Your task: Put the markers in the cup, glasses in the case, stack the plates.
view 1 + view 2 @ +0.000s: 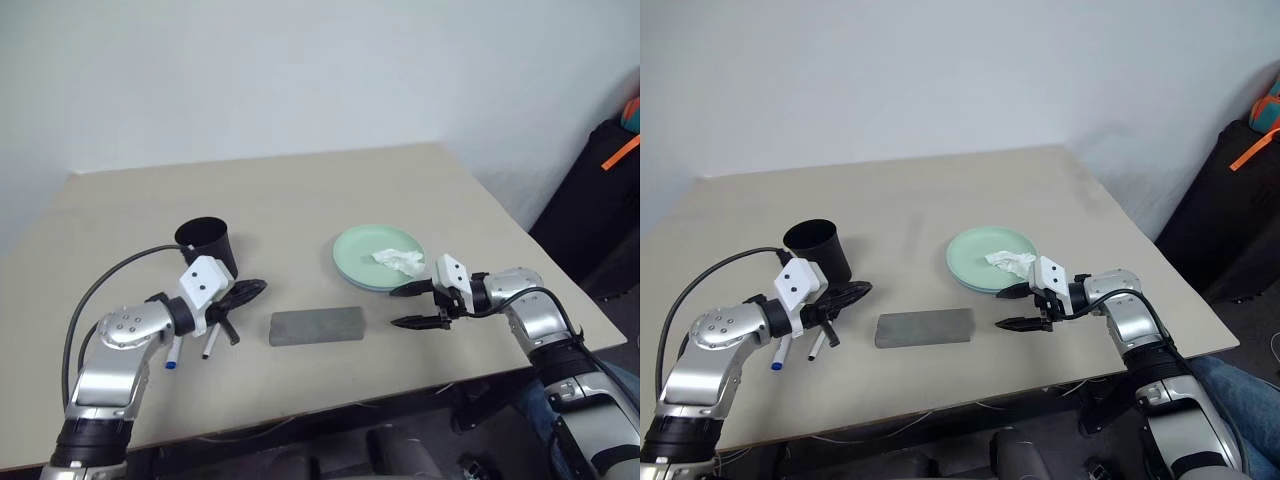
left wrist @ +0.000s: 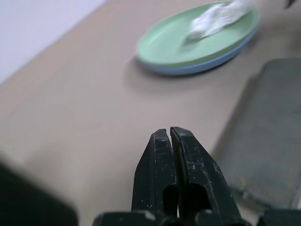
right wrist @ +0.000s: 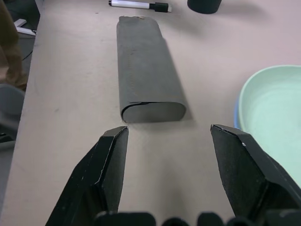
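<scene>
**Left fingers pinched shut by the cup, right fingers spread beside the case**

From the head cameras I saw the tan table [image 1: 300,180] with the black cup [image 1: 209,243] standing upright toward its left side. My left gripper [image 1: 250,288] hovered just in front of the cup, its two black fingers pressed together with nothing between them. Two markers [image 1: 192,347] lay on the table just under that wrist — one showed a blue cap at its near end. The grey case [image 1: 316,326] lay flat near the table's front edge, between my two arms. To its right sat the plates [image 1: 360,255], mint green on top of light blue, with a crumpled white tissue [image 1: 398,260] resting on the green one. My right gripper [image 1: 412,305] pointed left toward the case from just in front of the plates, fingers spread wide and empty. I could not make out the glasses anywhere.

In the left wrist view, the fingers [image 2: 162,174] met tip to tip above bare table. Beyond them I saw the stacked plates, the tissue on top, and the case at one side.

In the right wrist view, the fingers [image 3: 113,165] stood far apart — the case's near end lay just past them, apart from both. A marker and the cup's base sat beyond the case, and the green plate's rim lay beside one finger.
</scene>
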Robot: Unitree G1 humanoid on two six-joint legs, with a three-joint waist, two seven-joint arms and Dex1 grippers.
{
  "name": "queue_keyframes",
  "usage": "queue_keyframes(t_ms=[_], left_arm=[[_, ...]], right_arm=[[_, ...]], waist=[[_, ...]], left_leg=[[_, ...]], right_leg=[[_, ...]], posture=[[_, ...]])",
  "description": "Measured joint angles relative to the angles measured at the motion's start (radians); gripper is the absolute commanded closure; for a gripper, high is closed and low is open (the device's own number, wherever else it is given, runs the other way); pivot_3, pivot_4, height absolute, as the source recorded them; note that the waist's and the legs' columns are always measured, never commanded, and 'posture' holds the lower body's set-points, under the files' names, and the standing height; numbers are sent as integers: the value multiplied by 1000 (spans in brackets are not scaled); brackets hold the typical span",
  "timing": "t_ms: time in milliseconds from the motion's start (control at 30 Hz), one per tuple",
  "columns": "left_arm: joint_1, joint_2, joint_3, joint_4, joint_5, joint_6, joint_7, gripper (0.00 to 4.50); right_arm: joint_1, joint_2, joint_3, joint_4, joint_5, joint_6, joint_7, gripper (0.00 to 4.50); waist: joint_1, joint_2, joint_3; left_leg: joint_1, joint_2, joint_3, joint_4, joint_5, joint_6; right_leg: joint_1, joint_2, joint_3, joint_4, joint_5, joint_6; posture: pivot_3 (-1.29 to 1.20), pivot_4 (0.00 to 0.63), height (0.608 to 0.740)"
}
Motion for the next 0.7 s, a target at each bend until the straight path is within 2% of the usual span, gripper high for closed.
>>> queue_keyframes(t_ms=[133, 200, 333, 500, 700], left_arm=[[53, -25, 62, -71, -19, 134, 106, 3634], [67, -31, 89, -121, -35, 231, 156, 2882], [84, -20, 89, -162, -33, 365, 220, 1656], [52, -18, 85, -167, -24, 554, 312, 1656], [-49, -7, 36, -145, -14, 660, 355, 1656]], right_arm=[[-10, 15, 3, 38, -3, -16, 17, 1471], [-18, 24, 8, 56, -7, -24, 25, 1471], [-31, 34, 9, 67, -9, -34, 35, 1471], [-33, 44, 10, 71, -15, -40, 40, 1471], [-29, 54, 13, 70, -19, -46, 34, 1471]], waist=[[0, 0, 0], [0, 0, 0], [0, 0, 0], [0, 0, 0], [0, 0, 0]], left_leg=[[0, 0, 0, 0, 0, 0], [0, 0, 0, -1, 0, 0], [0, -1, 0, -1, 0, -1], [0, -2, 0, -1, 0, -1], [0, -4, 0, -1, -1, -2]], right_leg=[[0, 0, -2, 0, 0, 0], [0, 0, -2, 0, 0, 0], [0, 0, -2, 0, 0, 0], [0, 0, -4, 0, 0, 0], [0, 0, -4, 0, 0, 0]], posture=[[0, 0, 740], [0, 0, 740], [0, 0, 740], [0, 0, 740], [0, 0, 740]])
